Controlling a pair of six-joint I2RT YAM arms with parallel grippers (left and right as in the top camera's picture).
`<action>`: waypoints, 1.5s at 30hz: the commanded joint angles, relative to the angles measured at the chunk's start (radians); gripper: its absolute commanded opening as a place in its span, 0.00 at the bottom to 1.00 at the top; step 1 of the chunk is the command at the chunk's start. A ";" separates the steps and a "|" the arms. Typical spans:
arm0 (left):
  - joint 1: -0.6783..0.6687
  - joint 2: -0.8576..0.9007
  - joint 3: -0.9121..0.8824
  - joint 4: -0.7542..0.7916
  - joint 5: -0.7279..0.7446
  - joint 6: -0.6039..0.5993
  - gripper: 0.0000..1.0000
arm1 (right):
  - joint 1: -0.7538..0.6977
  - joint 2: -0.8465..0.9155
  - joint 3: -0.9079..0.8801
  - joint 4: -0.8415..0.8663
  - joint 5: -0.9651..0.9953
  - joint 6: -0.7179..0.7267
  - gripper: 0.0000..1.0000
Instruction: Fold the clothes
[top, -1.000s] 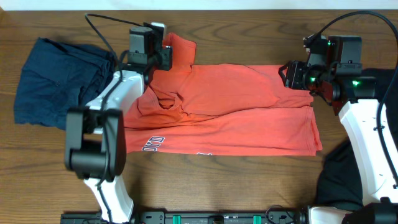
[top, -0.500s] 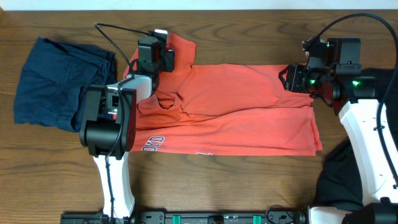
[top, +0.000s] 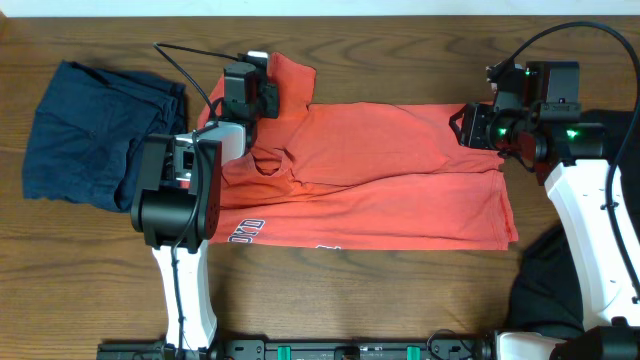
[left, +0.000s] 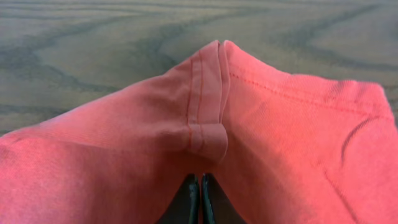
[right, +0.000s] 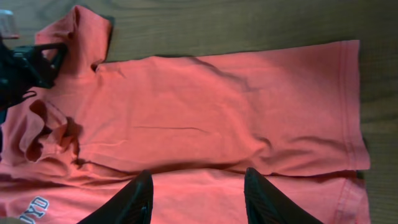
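Left gripper (left: 200, 183) shut near sleeve hem (left: 205, 93) of orange-red cotton T-shirt (top: 380, 170), fabric spreading beside it; right gripper (right: 198, 177) part open above shirt body. Carry sleeve across w/o dragging body, fold line straight.

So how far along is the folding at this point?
Done: the orange shirt looks folded once lengthwise, far edge laid over the middle. In hand: left jaws are shut near its sleeve hem; right jaws hang open above the shirt's other end. Left: the sleeve tuck, crosswise folds, and the rumpled navy garment.
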 joint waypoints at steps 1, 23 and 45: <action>0.006 -0.117 0.004 -0.004 0.003 -0.033 0.06 | -0.004 0.001 0.000 -0.002 0.042 0.010 0.46; 0.004 -0.171 0.004 -0.137 0.006 -0.026 0.37 | -0.029 0.208 -0.001 0.005 0.013 0.037 0.53; 0.005 0.088 0.004 0.160 0.006 -0.086 0.06 | -0.029 0.222 -0.001 -0.077 0.013 0.037 0.55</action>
